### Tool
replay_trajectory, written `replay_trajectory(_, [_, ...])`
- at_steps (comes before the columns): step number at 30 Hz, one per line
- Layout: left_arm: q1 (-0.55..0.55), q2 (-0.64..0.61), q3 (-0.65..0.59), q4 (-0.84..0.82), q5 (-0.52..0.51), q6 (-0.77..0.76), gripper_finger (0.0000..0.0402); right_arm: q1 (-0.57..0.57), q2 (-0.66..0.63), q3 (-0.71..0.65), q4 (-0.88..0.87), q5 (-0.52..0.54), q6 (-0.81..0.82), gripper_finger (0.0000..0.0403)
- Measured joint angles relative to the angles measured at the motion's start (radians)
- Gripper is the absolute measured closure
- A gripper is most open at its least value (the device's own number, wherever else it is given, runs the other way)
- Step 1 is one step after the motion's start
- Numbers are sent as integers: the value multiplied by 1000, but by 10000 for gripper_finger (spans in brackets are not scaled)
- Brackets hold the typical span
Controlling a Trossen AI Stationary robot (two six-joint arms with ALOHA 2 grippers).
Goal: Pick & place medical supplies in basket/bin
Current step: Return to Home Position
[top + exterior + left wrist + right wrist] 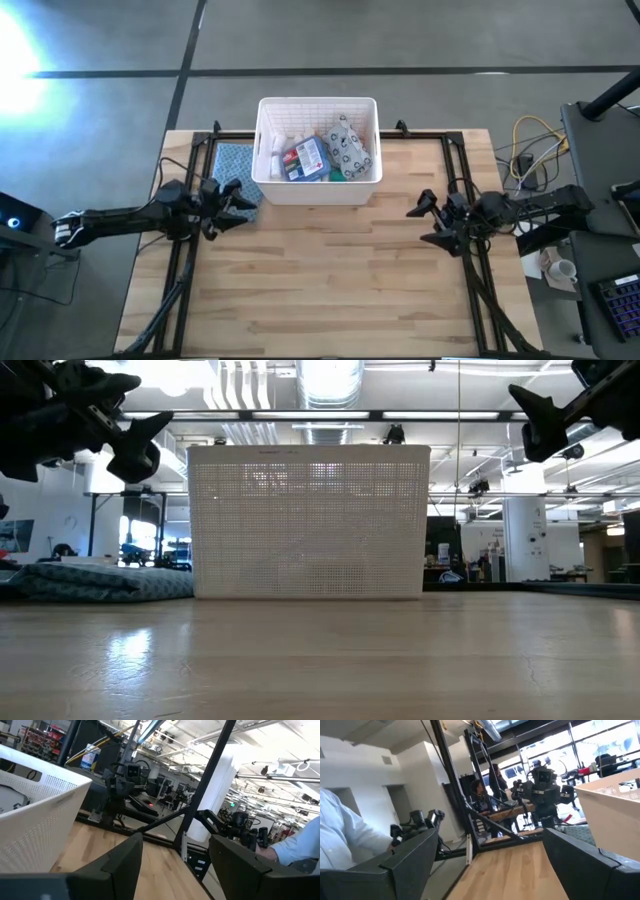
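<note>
Heading home, we should move slow, clear of white slotted plastic basket [316,191], far middle, small medical supplies [318,155] inside. Left gripper [236,198] near its left corner, right gripper [428,220] well right: both fingers apart, empty.

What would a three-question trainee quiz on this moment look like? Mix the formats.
1. True or false: the blue checked cloth lies inside the white basket.
2. Pick one. The left gripper and right gripper are: A) both shut on supplies; B) both open and empty, outside the basket; C) both down inside the basket.
3. Fill in: in the high view, the grey-white spotted pouch lies in the basket's ___ half.

Key:
1. False. The cloth lies on the table beside the basket, on the left arm's side.
2. B.
3. Right.
</note>
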Motion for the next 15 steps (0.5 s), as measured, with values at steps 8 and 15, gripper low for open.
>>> replay_trajectory(8, [0,8,1,-3,-1,0,190,0,2,0,-25,58,-7,53])
replay_trajectory(15, [0,17,0,-3,-1,0,190,0,2,0,-26,58,-7,53])
